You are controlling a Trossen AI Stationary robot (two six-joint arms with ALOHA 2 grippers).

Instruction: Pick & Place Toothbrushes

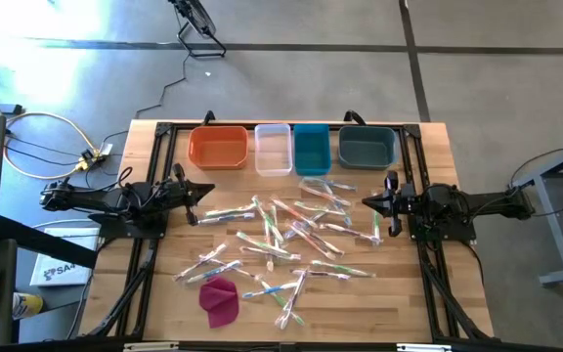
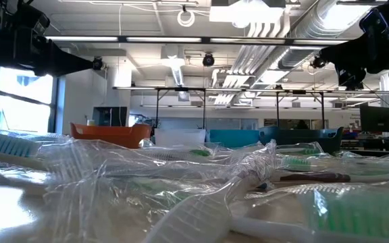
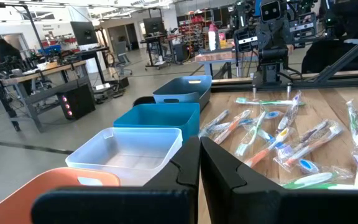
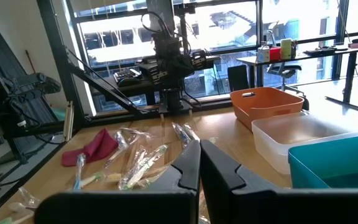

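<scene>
orange bin [image 1: 218, 147]; clear bin [image 1: 273, 149]; teal bin [image 1: 312, 148]; grey bin [image 1: 367, 147]: nothing inside | left claw [image 1: 206, 191], right claw [image 1: 368, 201]: closed, empty

Setting: robotics lab, open-plan industrial hall. Evidence: exposed ceiling ducts [image 2: 296, 27] and strip lighting; concrete floor [image 1: 291, 59]; rows of workbenches [image 3: 48, 71] with monitors; large windows [image 4: 185, 31]; wooden desk [image 1: 164, 244] with two mounted arms; trailing cables [image 1: 37, 147]
</scene>
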